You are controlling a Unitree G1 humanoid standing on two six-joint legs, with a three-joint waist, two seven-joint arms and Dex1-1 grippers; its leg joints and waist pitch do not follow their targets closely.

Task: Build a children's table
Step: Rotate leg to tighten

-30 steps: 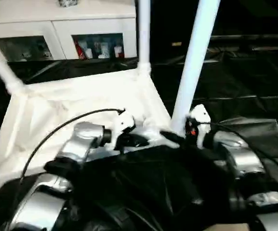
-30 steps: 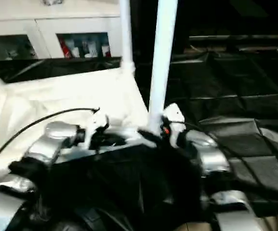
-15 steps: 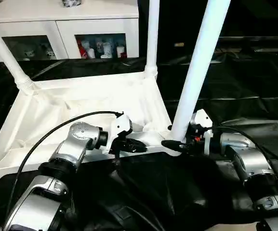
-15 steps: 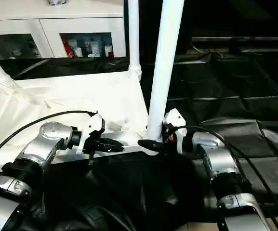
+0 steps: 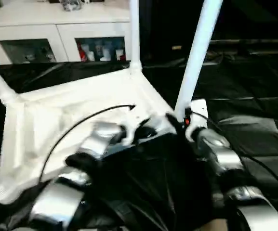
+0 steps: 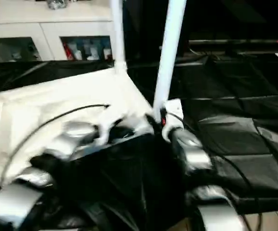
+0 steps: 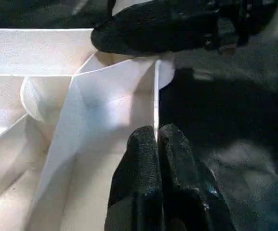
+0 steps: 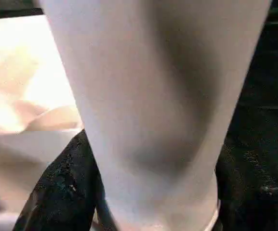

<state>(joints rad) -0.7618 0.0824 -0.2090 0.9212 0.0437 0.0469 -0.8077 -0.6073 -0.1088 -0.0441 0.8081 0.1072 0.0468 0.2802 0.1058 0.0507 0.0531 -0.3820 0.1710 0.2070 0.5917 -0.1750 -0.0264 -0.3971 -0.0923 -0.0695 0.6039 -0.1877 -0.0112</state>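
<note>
Black fingers of the right gripper (image 8: 148, 192) now sit either side of the near-right leg (image 5: 196, 57) w/ the leg between them, down by its socket; half a sec ago they lay beside that base, so it looks like a grip is forming. Left gripper (image 7: 155, 144) is pinched shut on the rim of the children's table (image 5: 71, 115), just left of that leg. Tabletop lies upside down on black sheeting (image 5: 254, 110), legs up, cabinet (image 5: 57, 33) behind. Prob. bracing to seat or tighten the leg.
</note>
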